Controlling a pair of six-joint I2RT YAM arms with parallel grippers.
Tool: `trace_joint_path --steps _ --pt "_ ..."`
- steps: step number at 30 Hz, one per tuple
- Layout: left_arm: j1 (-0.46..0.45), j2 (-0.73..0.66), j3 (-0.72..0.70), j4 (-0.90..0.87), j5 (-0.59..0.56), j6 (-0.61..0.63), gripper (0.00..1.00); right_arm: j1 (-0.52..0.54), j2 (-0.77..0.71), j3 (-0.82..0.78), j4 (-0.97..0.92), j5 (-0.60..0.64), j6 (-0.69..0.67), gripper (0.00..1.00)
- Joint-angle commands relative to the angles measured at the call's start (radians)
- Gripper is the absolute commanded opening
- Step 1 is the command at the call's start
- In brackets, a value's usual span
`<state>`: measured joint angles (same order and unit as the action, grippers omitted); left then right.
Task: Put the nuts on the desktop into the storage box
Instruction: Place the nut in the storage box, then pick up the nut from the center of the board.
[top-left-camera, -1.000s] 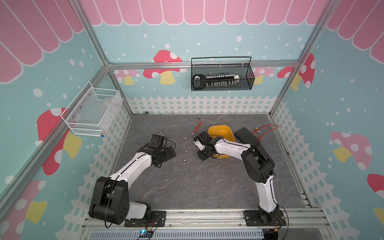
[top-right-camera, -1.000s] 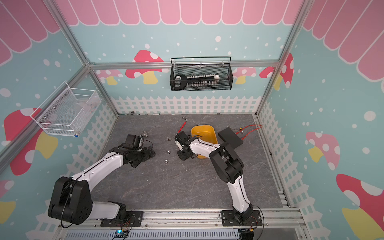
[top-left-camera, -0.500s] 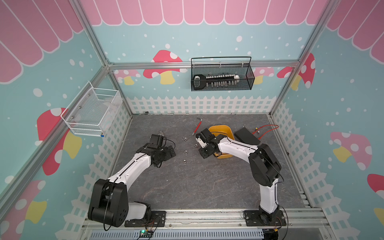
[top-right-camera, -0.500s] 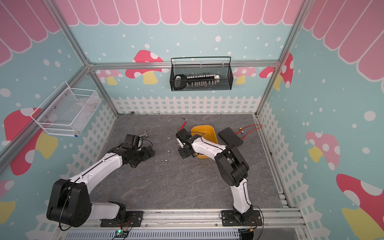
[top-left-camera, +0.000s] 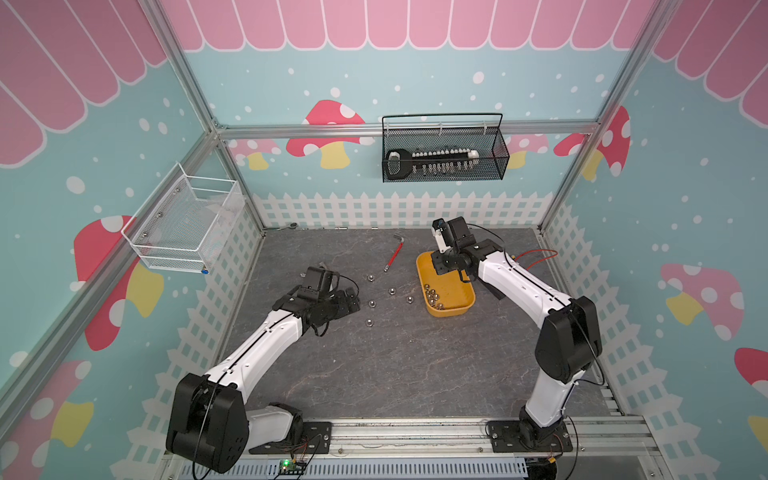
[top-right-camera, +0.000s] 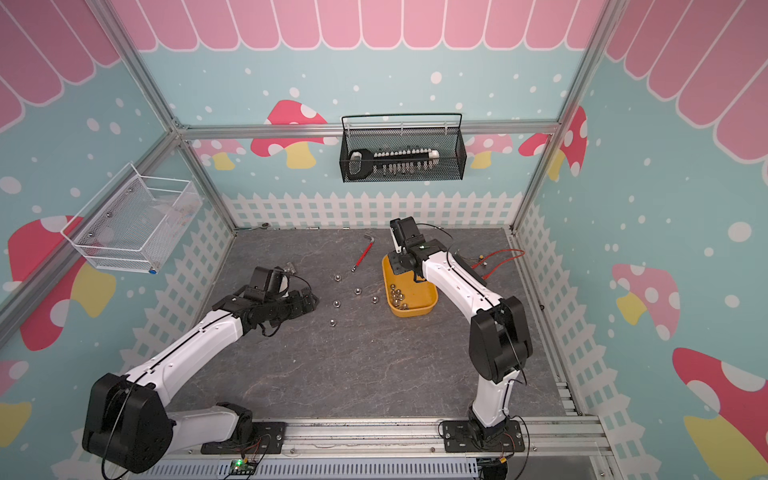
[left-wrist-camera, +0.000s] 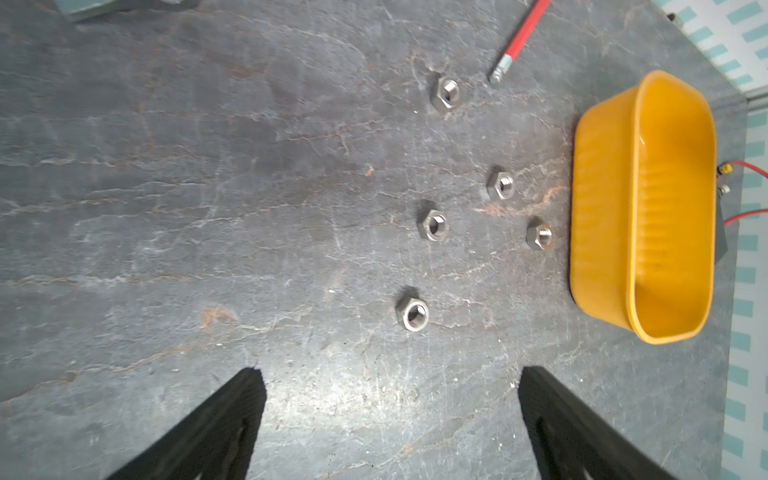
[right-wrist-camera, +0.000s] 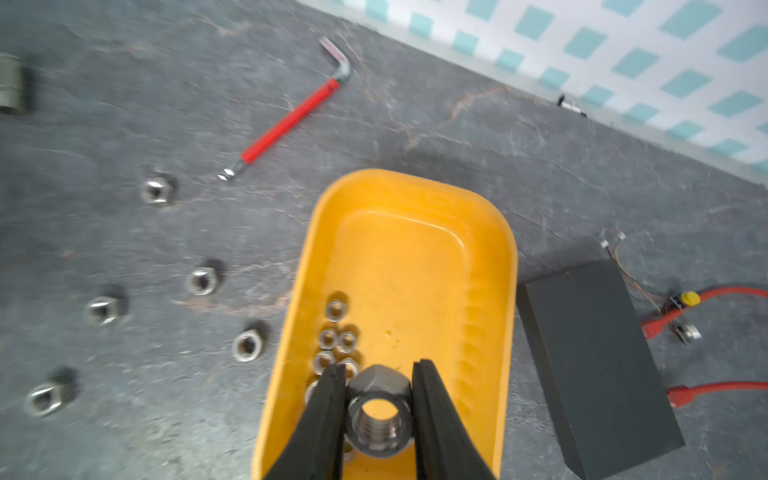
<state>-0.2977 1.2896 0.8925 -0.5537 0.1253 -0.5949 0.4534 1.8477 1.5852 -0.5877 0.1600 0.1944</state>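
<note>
Several small silver nuts lie on the dark grey desktop (top-left-camera: 374, 374) left of the yellow-orange storage box (top-left-camera: 456, 291); one is nearest the box (top-left-camera: 409, 299), another nearest the front (top-left-camera: 368, 322). More nuts (right-wrist-camera: 336, 340) lie inside the box (right-wrist-camera: 415, 266). My right gripper (right-wrist-camera: 378, 370) hangs over the box, shut on a nut (right-wrist-camera: 379, 409), at the box's far end in both top views (top-left-camera: 442, 268) (top-right-camera: 401, 266). My left gripper (left-wrist-camera: 390, 378) is open and empty, low over the desktop, short of the closest nut (left-wrist-camera: 412, 313).
A red-handled L-shaped wrench (top-left-camera: 394, 253) lies behind the loose nuts. A dark block (right-wrist-camera: 594, 365) and red wires (top-left-camera: 536, 255) sit right of the box. A black mesh basket (top-left-camera: 442, 153) hangs on the back wall and a white one (top-left-camera: 183, 224) on the left wall.
My right gripper has carried its nut from the desktop left of the box to above the box's far end. The left arm has hardly moved.
</note>
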Motion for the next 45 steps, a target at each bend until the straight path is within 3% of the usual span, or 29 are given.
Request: trace_joint_path --steps 1,5,9,16,22,29,45 --pt "-0.028 0.032 0.033 0.015 -0.002 0.004 0.99 -0.001 0.082 0.032 -0.036 -0.004 -0.026 0.20" --pt "-0.047 0.054 0.042 0.015 -0.016 0.001 0.99 -0.004 0.136 0.054 -0.035 -0.011 -0.016 0.42" --pt "-0.047 0.049 0.043 0.015 -0.027 0.003 0.99 -0.006 0.159 0.056 -0.035 -0.010 -0.012 0.49" --pt "-0.048 0.026 0.050 0.014 -0.064 0.017 0.99 0.015 0.079 0.037 -0.035 -0.068 -0.018 0.49" --pt "-0.001 0.029 0.077 0.014 -0.127 0.021 0.99 0.142 0.042 0.077 -0.089 -0.104 -0.075 0.49" --pt "0.039 0.056 0.114 0.014 -0.114 0.020 0.99 0.216 0.206 0.158 -0.090 -0.140 -0.062 0.50" --pt "0.055 0.031 0.101 0.014 -0.099 0.030 0.99 0.221 0.516 0.419 -0.130 -0.177 -0.057 0.54"
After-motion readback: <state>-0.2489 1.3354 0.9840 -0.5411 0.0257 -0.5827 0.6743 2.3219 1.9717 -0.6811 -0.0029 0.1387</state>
